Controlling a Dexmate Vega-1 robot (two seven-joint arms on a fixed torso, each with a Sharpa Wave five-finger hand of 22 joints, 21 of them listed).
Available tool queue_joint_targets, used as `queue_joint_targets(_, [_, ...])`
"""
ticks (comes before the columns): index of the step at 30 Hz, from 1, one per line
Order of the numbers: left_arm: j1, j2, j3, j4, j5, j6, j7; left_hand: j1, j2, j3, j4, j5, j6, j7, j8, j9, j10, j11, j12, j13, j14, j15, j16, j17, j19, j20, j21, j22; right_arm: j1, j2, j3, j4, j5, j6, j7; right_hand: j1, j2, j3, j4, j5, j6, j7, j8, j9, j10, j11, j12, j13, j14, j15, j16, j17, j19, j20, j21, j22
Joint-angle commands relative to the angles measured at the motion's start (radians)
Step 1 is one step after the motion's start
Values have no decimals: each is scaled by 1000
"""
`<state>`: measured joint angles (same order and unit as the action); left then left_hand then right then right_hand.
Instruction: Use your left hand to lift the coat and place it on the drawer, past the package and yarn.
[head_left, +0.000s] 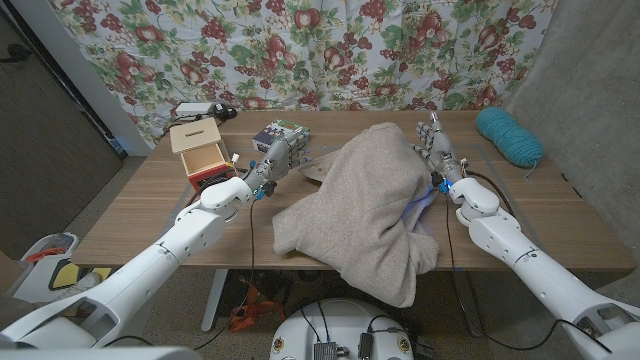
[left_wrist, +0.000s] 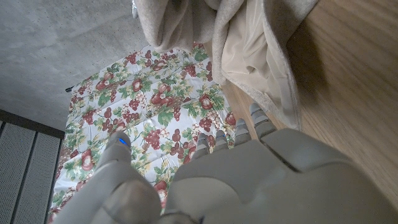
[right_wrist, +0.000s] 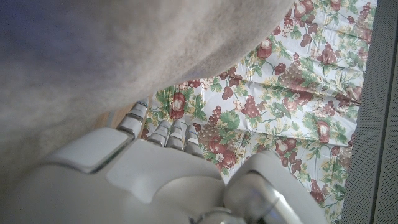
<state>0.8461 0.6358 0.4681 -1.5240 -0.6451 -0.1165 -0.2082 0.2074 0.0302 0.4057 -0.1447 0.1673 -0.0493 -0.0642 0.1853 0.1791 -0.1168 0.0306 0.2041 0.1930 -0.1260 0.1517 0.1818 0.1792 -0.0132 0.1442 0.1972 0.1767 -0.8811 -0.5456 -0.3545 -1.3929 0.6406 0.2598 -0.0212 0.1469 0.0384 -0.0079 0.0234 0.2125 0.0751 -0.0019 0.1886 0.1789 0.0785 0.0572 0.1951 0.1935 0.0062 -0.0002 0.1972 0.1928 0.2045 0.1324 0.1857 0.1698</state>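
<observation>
Your beige wool coat (head_left: 365, 205) lies heaped across the middle of the wooden table (head_left: 150, 205), its near hem hanging over the table's near edge. It covers part of whatever sits beneath it; a sliver of pale blue (head_left: 418, 208) peeks out on its right side, too little to identify. Your left hand (head_left: 277, 158) stands just left of the coat's far-left edge, fingers spread upward and holding nothing; from the head view you cannot tell whether it touches the cloth. The left wrist view adds what the head misses: the coat's cream lining (left_wrist: 249, 50) folded open beyond the fingers (left_wrist: 239, 127), apart from them. Your right hand (head_left: 437, 145) stands at the coat's right side, fingers apart and empty; its wrist view shows the beige fabric (right_wrist: 124, 50) looming close beside it. The small wooden drawer box (head_left: 202, 152) sits far left, the patterned package (head_left: 281, 131) behind your left hand, partly hidden by it, and the teal yarn ball (head_left: 507, 135) far right.
</observation>
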Motion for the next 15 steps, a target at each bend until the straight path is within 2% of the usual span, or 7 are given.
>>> queue_joint_targets(1, [-10, -12, 13, 14, -3, -18, -34, 3, -4, 8, -2, 9, 3, -4, 4, 1, 5, -2, 9, 2, 2, 7, 7, 2, 1, 6, 3, 1, -21, -8, 4, -34, -7, -7, -25, 5, -1, -4, -2, -1, 11, 0, 5, 5, 9, -3, 8, 4, 2, -3, 5, 4, 0, -9, 5, 2])
queue_joint_targets(15, [-26, -24, 42, 7, -8, -17, -91, 6, -5, 8, -3, 9, 9, -2, 5, 1, 15, 3, 13, 2, 15, 19, 10, 1, 21, 8, 7, 0, -37, -16, 7, -57, -17, -13, -48, 5, -1, -4, -2, -1, 11, 0, 5, 5, 9, -3, 7, 4, 3, -3, 5, 4, -1, -8, 4, 2])
